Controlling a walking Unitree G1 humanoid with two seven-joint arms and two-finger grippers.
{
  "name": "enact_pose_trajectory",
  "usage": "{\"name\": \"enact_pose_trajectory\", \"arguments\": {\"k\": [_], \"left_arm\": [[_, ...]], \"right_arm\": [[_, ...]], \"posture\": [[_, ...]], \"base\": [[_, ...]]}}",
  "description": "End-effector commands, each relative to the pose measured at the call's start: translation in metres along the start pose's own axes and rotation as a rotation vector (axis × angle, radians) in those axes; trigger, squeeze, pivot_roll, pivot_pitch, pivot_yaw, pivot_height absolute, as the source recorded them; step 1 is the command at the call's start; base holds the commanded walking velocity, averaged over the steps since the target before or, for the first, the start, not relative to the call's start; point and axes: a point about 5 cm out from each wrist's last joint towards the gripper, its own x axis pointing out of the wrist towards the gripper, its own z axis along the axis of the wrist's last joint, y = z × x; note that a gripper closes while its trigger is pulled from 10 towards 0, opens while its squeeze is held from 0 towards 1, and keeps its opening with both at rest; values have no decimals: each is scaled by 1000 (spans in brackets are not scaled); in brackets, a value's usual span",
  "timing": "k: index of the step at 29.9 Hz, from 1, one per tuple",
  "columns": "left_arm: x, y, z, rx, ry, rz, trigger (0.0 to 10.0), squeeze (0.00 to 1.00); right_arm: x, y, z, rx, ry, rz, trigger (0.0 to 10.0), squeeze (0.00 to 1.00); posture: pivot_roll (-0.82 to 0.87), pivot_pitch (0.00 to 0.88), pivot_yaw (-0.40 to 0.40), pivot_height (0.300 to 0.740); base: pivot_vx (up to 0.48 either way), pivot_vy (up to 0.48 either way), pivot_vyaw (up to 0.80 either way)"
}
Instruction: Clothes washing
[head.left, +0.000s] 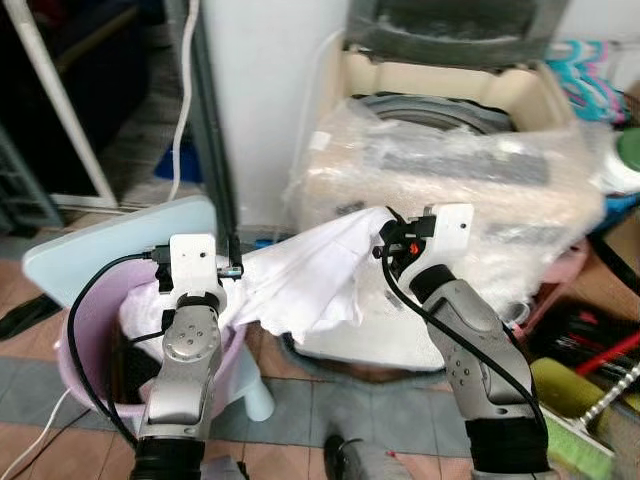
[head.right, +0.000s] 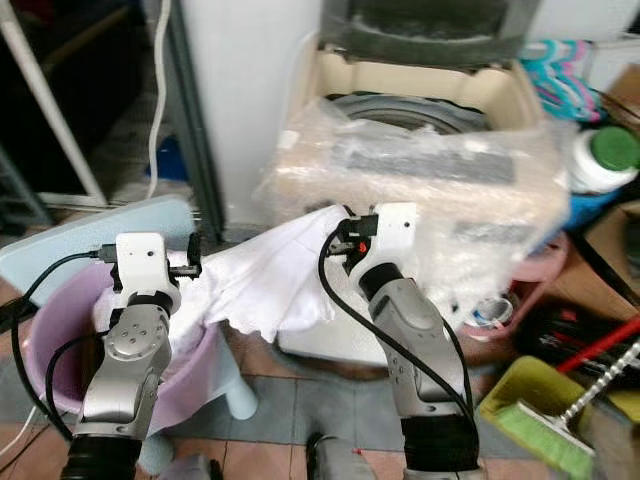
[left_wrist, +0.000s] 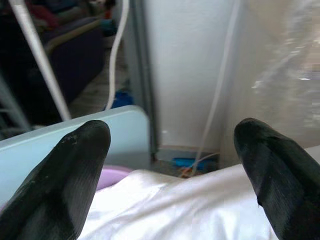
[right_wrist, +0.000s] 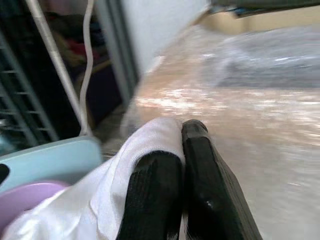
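The right end effector (right_wrist: 182, 165) is clamping its two black fingers (right_wrist: 150, 195) together on a fold of the white garment (head.left: 300, 275), the cloth bunching over one fingertip in the right wrist view. It is holding that corner up in front of the washing machine (head.left: 450, 130), just beside the machine's front face, which is wrapped in clear plastic film (head.left: 520, 200). From the pinched corner the white garment is draping down and across to the robot's left, its lower edge hanging free above the tiled floor (head.left: 330, 400) and its far end lying over the rim of the pink basin (head.left: 85, 340).

The left end effector (left_wrist: 170, 150) is standing with its fingers (left_wrist: 65, 170) spread wide apart, gripping nothing, and hovering just above the white garment where the cloth is crossing the basin's edge. A pale blue board (head.left: 110, 240) is resting behind the pink basin, and a white hose (head.left: 185, 90) is running down beside a grey upright next to the white wall (head.left: 270, 100).

The washing machine is sitting with its top opening exposed and its lid (head.left: 460, 25) raised at the back. To the robot's right, a white jar with a green lid (head.right: 608, 155) is standing beside the machine's upper part, and a red-handled tool (head.left: 600, 355) and a green broom (head.right: 540, 430) are lying near the machine's base.
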Motion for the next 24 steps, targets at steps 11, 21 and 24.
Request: {"name": "enact_pose_trajectory", "arguments": {"k": [11, 21, 24], "left_arm": [[1, -2, -6, -3, 21, -3, 10000, 0], [2, 0, -7, -4, 23, 6, 10000, 0], [3, 0, -7, -5, 23, 9, 10000, 0]], "right_arm": [[5, -5, 13, -45, -60, -35, 10000, 0], [8, -5, 15, -72, -72, -35, 10000, 0], [9, -6, 15, -79, -72, -38, 10000, 0]], "posture": [[-32, 0, -30, 740], [-35, 0, -32, 740], [-34, 0, -33, 740]], "base": [[0, -197, -130], [0, -280, 0], [0, -363, 0]]}}
